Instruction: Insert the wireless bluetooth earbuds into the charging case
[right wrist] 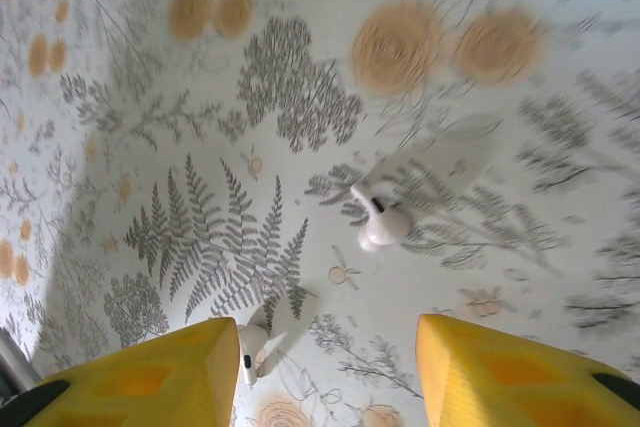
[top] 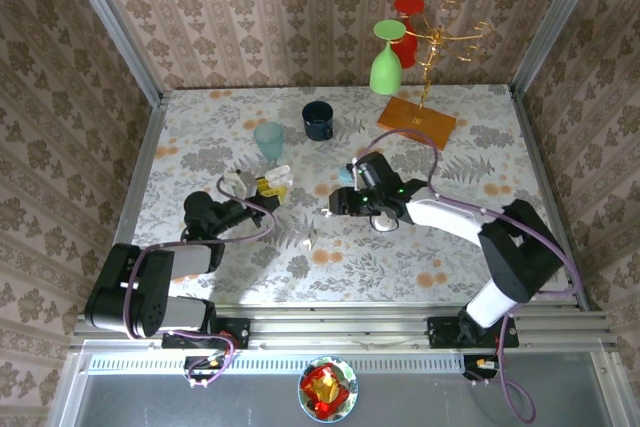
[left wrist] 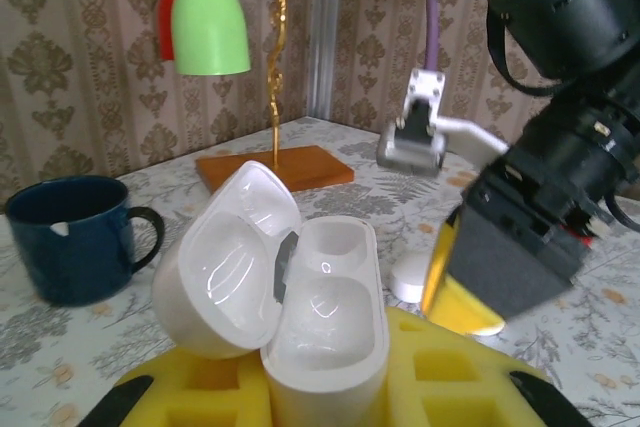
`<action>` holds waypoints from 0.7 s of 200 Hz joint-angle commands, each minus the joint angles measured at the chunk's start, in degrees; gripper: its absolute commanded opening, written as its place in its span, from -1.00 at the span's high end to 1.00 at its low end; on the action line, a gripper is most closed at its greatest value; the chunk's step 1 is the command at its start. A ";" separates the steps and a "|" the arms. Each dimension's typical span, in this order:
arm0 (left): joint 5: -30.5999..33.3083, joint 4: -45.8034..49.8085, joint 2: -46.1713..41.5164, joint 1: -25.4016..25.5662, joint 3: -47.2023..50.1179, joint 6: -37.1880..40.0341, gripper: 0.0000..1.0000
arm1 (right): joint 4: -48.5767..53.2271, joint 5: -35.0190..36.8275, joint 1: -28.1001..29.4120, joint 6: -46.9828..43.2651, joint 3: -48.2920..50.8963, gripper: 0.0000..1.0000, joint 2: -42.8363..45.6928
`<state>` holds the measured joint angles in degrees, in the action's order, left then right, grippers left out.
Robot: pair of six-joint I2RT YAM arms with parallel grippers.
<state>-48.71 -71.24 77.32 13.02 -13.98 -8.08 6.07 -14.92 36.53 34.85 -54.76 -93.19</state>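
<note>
1. Glossy white plastic earbuds, two, tiny and stemmed. The farther earbud (right wrist: 380, 222) lies on its side on the floral-printed tabletop (right wrist: 130, 67), apart from either pad. The nearer earbud (right wrist: 250, 355) lies just beside one yellow foam fingertip (right wrist: 150, 377) of the right gripper (right wrist: 325, 377). Neither is in the case yet.
2. Handling, as judged: very light, rigid, slick-shelled and rounded, so either could squirt or roll out of a pinch. Best taken across the bulbous head, leaving the stem free to drop into its well. The soft foam should add grip.
3. Right gripper: jaws spread low over the table, nothing between them.
4. White pebble-shaped plastic charging case (left wrist: 325, 337): the hinged lid (left wrist: 230, 267) is thrown open and both wells appear empty. It is held off the table, in the left gripper.
5. Left gripper (left wrist: 325, 402): pressed together on the case's lower body, pinching it between yellow foam pads.
6. Surroundings: dark blue ceramic mug (left wrist: 70, 237); lime-green cup (left wrist: 210, 17) hung upside down on a gold wire stand (left wrist: 275, 77) with an orange slab base (left wrist: 290, 165).
</note>
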 commanded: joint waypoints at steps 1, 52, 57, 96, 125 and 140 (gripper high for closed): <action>-1.17 -2.47 0.31 -1.82 0.91 1.43 1.00 | 1.31 -4.36 2.10 1.98 -3.67 -0.02 -4.04; -1.20 -2.40 -0.42 -2.56 1.62 1.83 1.00 | 5.94 -1.01 1.80 1.54 -7.39 0.03 -9.04; -1.31 -2.41 -0.35 -2.60 1.54 1.81 1.00 | 6.35 -1.04 1.48 1.70 -7.71 0.03 -9.60; -1.50 -2.32 -1.03 -2.58 1.93 1.62 1.00 | 7.17 -1.07 0.03 2.49 -10.04 0.09 -12.90; -1.57 -2.35 -1.03 -2.59 2.02 1.79 1.00 | 7.38 -1.96 -0.19 2.07 -11.02 0.11 -14.29; -1.56 -2.37 -1.03 -2.61 1.86 1.84 1.00 | 7.89 -1.95 -0.62 2.28 -11.54 0.13 -15.13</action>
<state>-48.90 -71.24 77.19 10.81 -12.62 -7.51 11.77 -16.84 36.34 36.45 -64.18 -106.74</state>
